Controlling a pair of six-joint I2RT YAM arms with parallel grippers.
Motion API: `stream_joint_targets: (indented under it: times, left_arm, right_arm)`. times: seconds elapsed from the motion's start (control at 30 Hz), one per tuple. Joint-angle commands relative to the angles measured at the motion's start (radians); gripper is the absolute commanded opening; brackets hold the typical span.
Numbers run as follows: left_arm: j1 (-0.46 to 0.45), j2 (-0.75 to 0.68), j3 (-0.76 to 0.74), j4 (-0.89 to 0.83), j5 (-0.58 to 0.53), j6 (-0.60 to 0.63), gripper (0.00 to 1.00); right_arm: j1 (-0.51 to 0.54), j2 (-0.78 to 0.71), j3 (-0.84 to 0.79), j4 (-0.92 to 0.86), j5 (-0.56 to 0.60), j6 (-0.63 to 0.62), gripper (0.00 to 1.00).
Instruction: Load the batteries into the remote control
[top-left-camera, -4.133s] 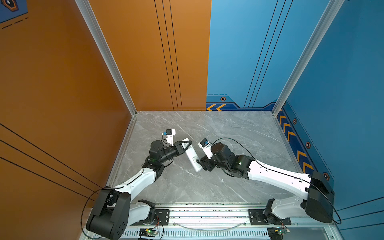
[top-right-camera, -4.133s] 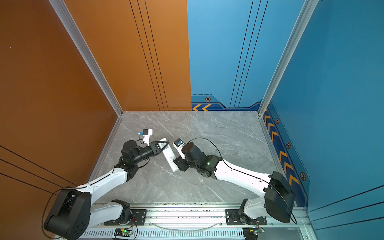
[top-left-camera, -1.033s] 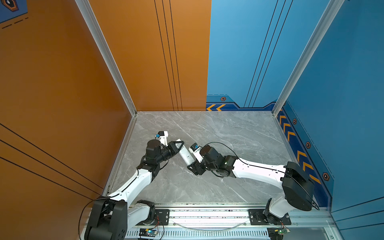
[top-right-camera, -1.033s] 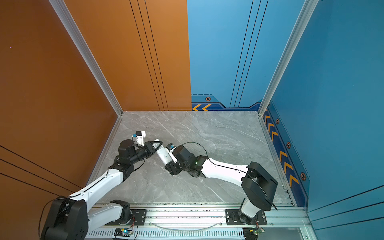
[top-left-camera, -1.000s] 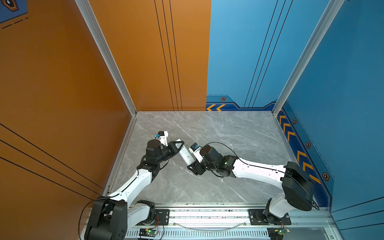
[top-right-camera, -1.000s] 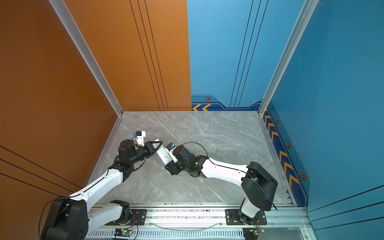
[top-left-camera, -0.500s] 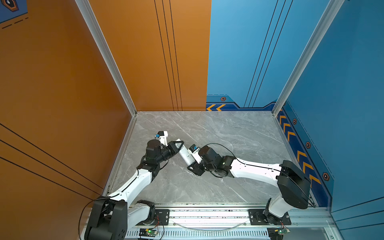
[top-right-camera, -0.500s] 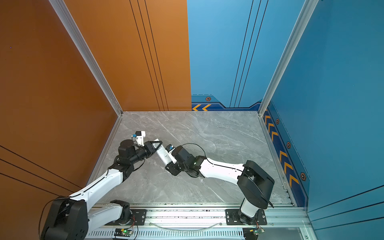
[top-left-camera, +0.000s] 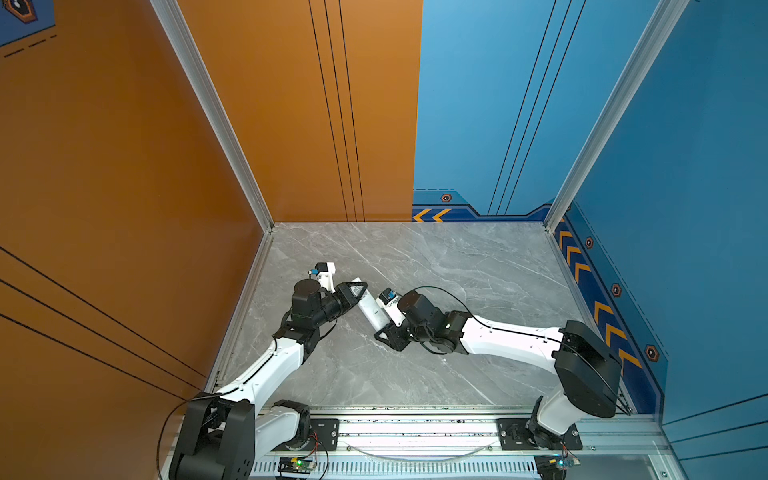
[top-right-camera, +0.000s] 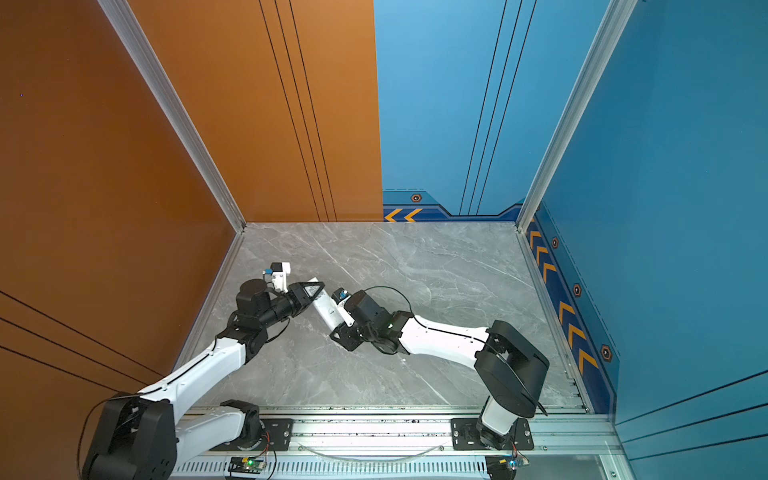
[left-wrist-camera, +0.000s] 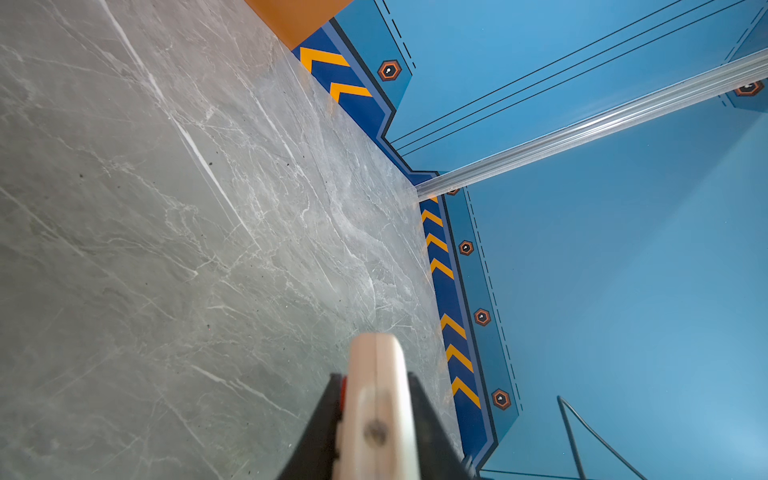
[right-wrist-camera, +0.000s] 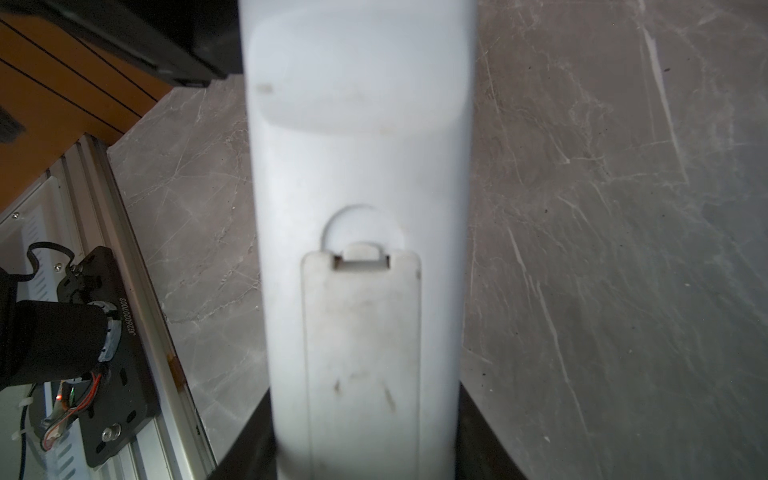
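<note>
Nearest to me, a metal rail (top-left-camera: 415, 428) runs along the front edge of the grey marble table (top-left-camera: 478, 270), and both arms are mounted on it. They reach away from me and meet left of the table's middle. The remote control (top-left-camera: 370, 309) hangs there between them, lifted off the table. It is a long white bar set on a slant, one end nearer me and to the right, the other farther off and to the left.

The right end effector (top-left-camera: 384, 332) has the nearer end. In the right wrist view its two black fingers (right-wrist-camera: 478, 449) press against the remote's long sides, closed as far as the bar's width allows. That view shows the remote's plain white back, with the battery cover (right-wrist-camera: 361, 353) shut and its small latch tab seated in its notch.

The left end effector (top-left-camera: 360, 289) is at the farther end. In the left wrist view the remote's rounded tip sticks out between its fingers (left-wrist-camera: 316, 436), edge on, with a sliver of red on one side. The fingers sit close on both faces, but I cannot tell whether they clamp the remote or only flank it.

Beyond the arms the table runs back to an orange wall (top-left-camera: 291, 124) on the left and a blue wall (top-left-camera: 478, 104) on the right.
</note>
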Motion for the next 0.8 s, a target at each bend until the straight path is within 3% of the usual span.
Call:
stream_joint_targets:
  times: [0.0, 0.2, 0.33, 0.47, 0.77]
  left_arm:
    - [0.016, -0.019, 0.005, 0.007, 0.024, 0.01, 0.46]
    - [0.032, -0.029, 0.017, 0.007, 0.05, 0.013, 0.8]
    - [0.035, -0.039, 0.022, 0.007, 0.083, 0.028, 0.91]
    - [0.04, -0.064, 0.035, 0.007, 0.138, 0.056, 0.92]
    - [0.052, -0.132, 0.083, 0.007, 0.269, 0.102, 0.91]
  right_arm:
    - [-0.034, -0.046, -0.033, 0.036, -0.018, 0.037, 0.1]
    - [-0.087, -0.087, -0.098, 0.097, -0.075, 0.082, 0.08]
    - [-0.112, -0.106, -0.109, 0.094, -0.1, 0.079, 0.07]
    - [-0.145, -0.135, -0.119, 0.097, -0.153, 0.055, 0.07]
    - [-0.262, -0.239, -0.157, 0.164, -0.402, 0.042, 0.07]
